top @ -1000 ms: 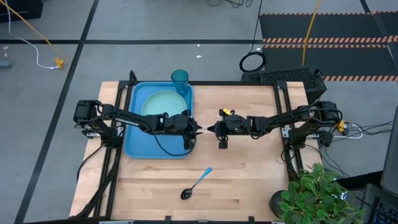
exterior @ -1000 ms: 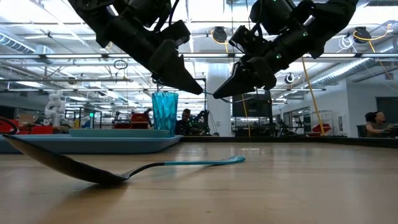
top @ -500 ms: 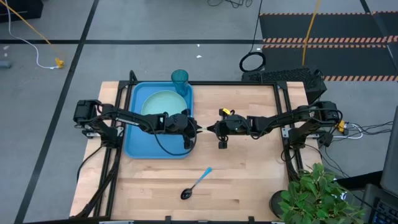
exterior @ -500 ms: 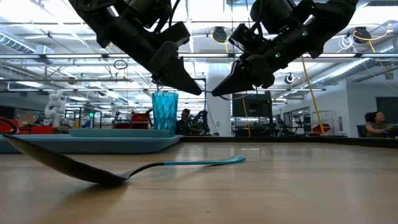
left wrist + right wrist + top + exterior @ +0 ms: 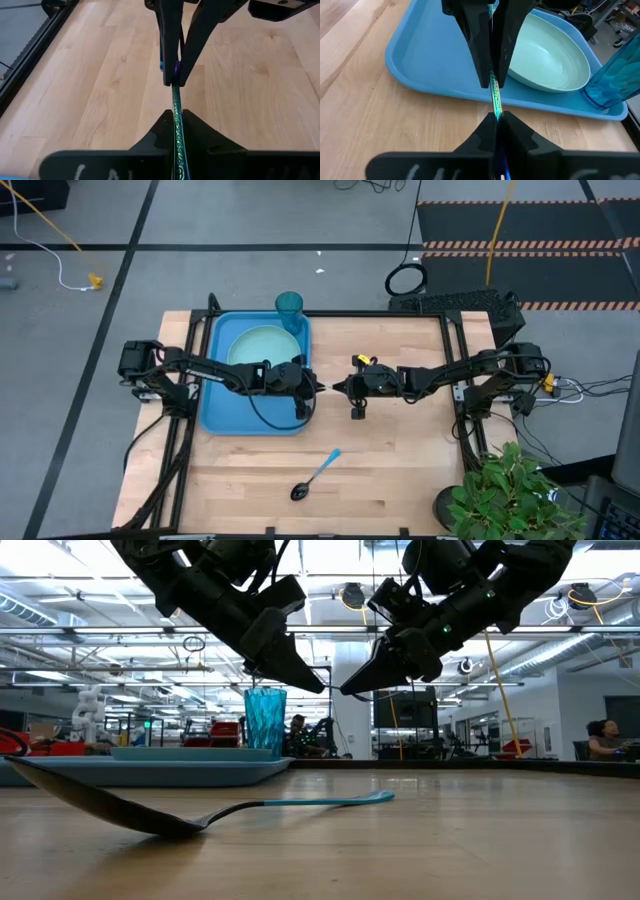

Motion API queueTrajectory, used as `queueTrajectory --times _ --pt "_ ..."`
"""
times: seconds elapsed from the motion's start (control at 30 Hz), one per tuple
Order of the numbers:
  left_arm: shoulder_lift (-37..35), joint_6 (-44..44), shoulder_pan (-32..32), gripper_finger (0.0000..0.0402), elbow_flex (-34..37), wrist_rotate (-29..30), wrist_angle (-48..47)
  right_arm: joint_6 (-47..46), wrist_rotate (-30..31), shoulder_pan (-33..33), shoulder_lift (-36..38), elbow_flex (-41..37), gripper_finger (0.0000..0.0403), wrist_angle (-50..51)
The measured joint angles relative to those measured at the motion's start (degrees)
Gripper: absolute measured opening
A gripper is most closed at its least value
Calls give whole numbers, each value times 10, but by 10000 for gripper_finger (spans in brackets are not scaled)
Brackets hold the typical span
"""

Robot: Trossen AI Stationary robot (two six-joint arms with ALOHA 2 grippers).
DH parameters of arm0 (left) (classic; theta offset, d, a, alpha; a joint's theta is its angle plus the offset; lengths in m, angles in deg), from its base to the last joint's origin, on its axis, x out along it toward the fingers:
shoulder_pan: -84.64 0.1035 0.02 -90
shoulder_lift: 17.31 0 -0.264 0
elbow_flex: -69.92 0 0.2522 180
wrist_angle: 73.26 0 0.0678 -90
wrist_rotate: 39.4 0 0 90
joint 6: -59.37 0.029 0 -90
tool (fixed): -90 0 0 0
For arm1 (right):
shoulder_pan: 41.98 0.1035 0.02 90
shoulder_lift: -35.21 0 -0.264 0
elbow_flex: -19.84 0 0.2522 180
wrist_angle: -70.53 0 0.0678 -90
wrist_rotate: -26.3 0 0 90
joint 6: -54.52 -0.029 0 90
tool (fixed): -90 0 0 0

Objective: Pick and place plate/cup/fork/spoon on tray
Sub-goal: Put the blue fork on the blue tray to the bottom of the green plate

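The fork (image 5: 328,388) hangs level in the air between my two grippers, just off the right rim of the blue tray (image 5: 215,405). My left gripper (image 5: 318,387) and my right gripper (image 5: 338,388) meet tip to tip, both shut on the fork. The fork shows as a thin shiny strip in the left wrist view (image 5: 175,107) and the right wrist view (image 5: 494,95). The mint plate (image 5: 262,345) lies on the tray. The teal cup (image 5: 289,307) stands at the tray's far right corner. The spoon (image 5: 318,473) lies on the table near the front, bowl end down. My left gripper pinches the fork's slim handle (image 5: 175,122) between its two fingers. The fingers slant down from the table's left and lie along the fork. The fork is level and clear of the table. My right gripper pinches the fork's other end, where the purple head (image 5: 176,67) shows beside its fingers (image 5: 192,45). The fingers slant down from the table's right and lie along the fork (image 5: 495,107). The fork is clear of the table.
Bare wood lies to the right of the tray and under both grippers. A potted plant (image 5: 510,490) stands at the near right corner. Black frame rails (image 5: 455,380) run along the table's sides. The room behind the table shows in the low view.
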Motion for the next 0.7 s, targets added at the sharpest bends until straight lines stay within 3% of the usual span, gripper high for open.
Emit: queueTrajectory --times 0.13,0.37,0.7 --pt "0 -2 -1 29 0 0 -3 4 -1 2 0 0 18 -3" --pt "-13 -22 -9 18 0 -1 -47 12 1 20 26 0 77 -3" --pt "-88 -77 -62 19 0 11 -248 11 3 49 135 -1 111 60"
